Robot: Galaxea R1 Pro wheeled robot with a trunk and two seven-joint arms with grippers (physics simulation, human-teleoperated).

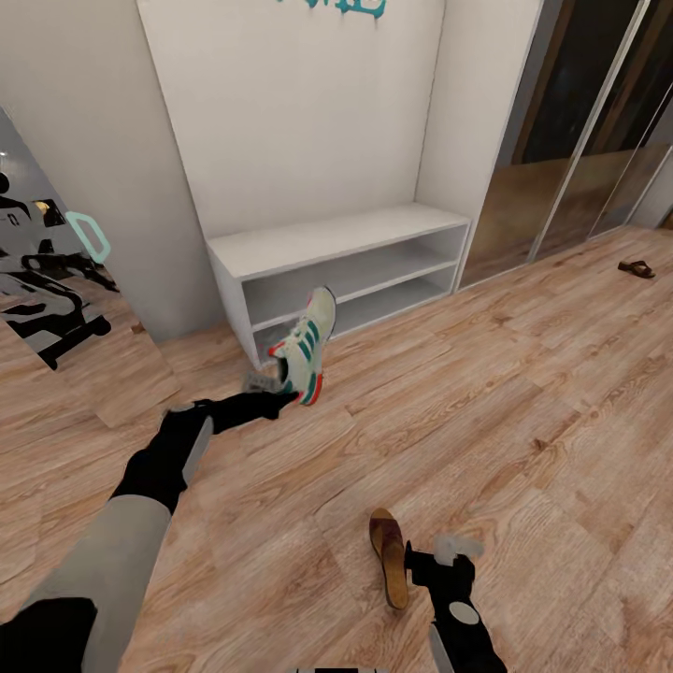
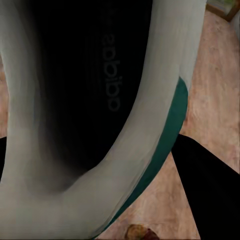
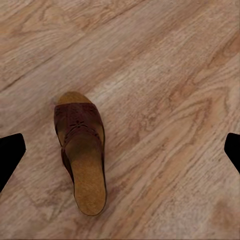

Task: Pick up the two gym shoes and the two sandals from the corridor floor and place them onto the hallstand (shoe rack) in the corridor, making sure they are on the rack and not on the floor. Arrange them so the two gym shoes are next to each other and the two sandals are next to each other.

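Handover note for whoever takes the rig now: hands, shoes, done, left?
Left hand: shut on a gym shoe, held off the floor in front of the hallstand.
Right hand: open, above the floor beside the near sandal, not touching it.
Second sandal: on the floor far right, by the sliding doors.
Second gym shoe: can't locate it.
Done: nothing on the rack; both shelf slots and the top are bare.
Left: shelve this shoe, find its mate, then both sandals, pairs side by side.
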